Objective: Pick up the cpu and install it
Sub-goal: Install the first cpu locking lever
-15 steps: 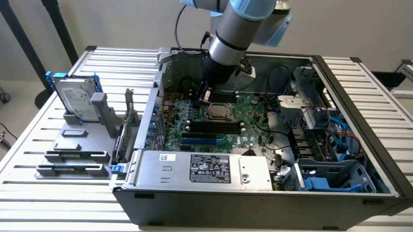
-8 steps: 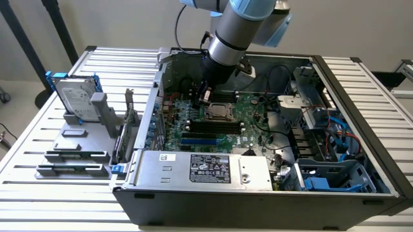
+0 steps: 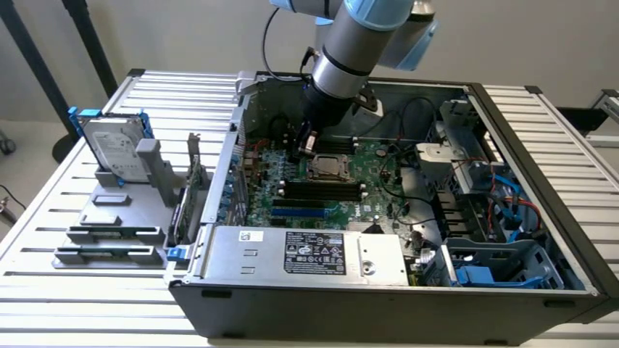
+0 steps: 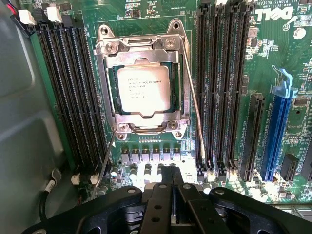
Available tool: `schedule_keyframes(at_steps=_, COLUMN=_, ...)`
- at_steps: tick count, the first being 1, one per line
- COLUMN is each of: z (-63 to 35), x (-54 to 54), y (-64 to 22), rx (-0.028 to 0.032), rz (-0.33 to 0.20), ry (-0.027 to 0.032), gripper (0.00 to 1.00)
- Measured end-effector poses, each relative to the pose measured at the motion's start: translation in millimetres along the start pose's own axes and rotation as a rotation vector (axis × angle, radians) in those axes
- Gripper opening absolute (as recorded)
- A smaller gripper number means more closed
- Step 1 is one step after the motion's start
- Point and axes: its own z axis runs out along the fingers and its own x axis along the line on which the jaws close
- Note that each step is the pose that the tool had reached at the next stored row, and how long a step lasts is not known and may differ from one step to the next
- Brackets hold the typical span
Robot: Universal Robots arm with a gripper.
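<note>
The cpu, a small flat square chip with a silvery metal top and faint print on it, lies seated in the silver metal socket frame at the middle of the green motherboard. The frame's plate overlaps the chip's edges, and thin wire levers run beside the frame. Rows of long black memory slots flank the socket on both sides. The black tool hovers just above the board beside the socket with its fingers pressed together, holding nothing and clear of the cpu. The board lies inside an open dark grey computer case, with a silver power supply along its near wall. The case rests on a slatted metal table. Toward the table's edge on the exterior view's left, a grey holder carries an upright silver hard drive with a blue bracket.
</note>
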Motion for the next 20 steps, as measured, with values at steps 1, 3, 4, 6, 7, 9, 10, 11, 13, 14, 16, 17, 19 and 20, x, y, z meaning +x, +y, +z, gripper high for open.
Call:
schedule_keyframes(at_steps=1, z=0.0, x=0.0, y=0.0, rx=0.0, rz=0.0, ry=0.0, gripper=0.11)
schedule_keyframes(at_steps=3, z=0.7, x=-0.2, y=-1.9, rx=-0.0001, rz=0.002, ry=0.0011, gripper=0.11)
schedule_keyframes(at_steps=4, z=1.2, x=-0.4, y=-3.4, rx=-0.0002, rz=0.005, ry=0.0025, gripper=0.11)
schedule_keyframes(at_steps=6, z=1.8, x=-0.9, y=-5.4, rx=0.0001, rz=0.01, ry=0.0068, gripper=0.11)
schedule_keyframes(at_steps=7, z=2.0, x=-1.1, y=-6.1, rx=0.0004, rz=0.013, ry=0.0093, gripper=0.11)
schedule_keyframes(at_steps=9, z=2.2, x=-1.4, y=-7.1, rx=0.0028, rz=0.02, ry=0.0154, gripper=0.11)
schedule_keyframes(at_steps=10, z=2.2, x=-1.5, y=-7.4, rx=0.0049, rz=0.025, ry=0.0197, gripper=0.11)
schedule_keyframes(at_steps=11, z=2.2, x=-1.5, y=-7.5, rx=0.007, rz=0.032, ry=0.0247, gripper=0.11)
schedule_keyframes(at_steps=13, z=2.2, x=-1.5, y=-7.8, rx=0.0113, rz=0.048, ry=0.035, gripper=0.11)
schedule_keyframes(at_steps=14, z=2.1, x=-1.5, y=-7.8, rx=0.0133, rz=0.056, ry=0.0396, gripper=0.11)
schedule_keyframes(at_steps=16, z=2.1, x=-1.5, y=-7.8, rx=0.0158, rz=0.077, ry=0.0479, gripper=0.11)
schedule_keyframes(at_steps=17, z=2.1, x=-1.5, y=-7.8, rx=0.0167, rz=0.088, ry=0.0518, gripper=0.11)
schedule_keyframes(at_steps=19, z=2.1, x=-1.5, y=-7.9, rx=0.0178, rz=0.111, ry=0.0598, gripper=0.11)
schedule_keyframes(at_steps=20, z=2.1, x=-1.5, y=-7.9, rx=0.0178, rz=0.124, ry=0.064, gripper=0.11)
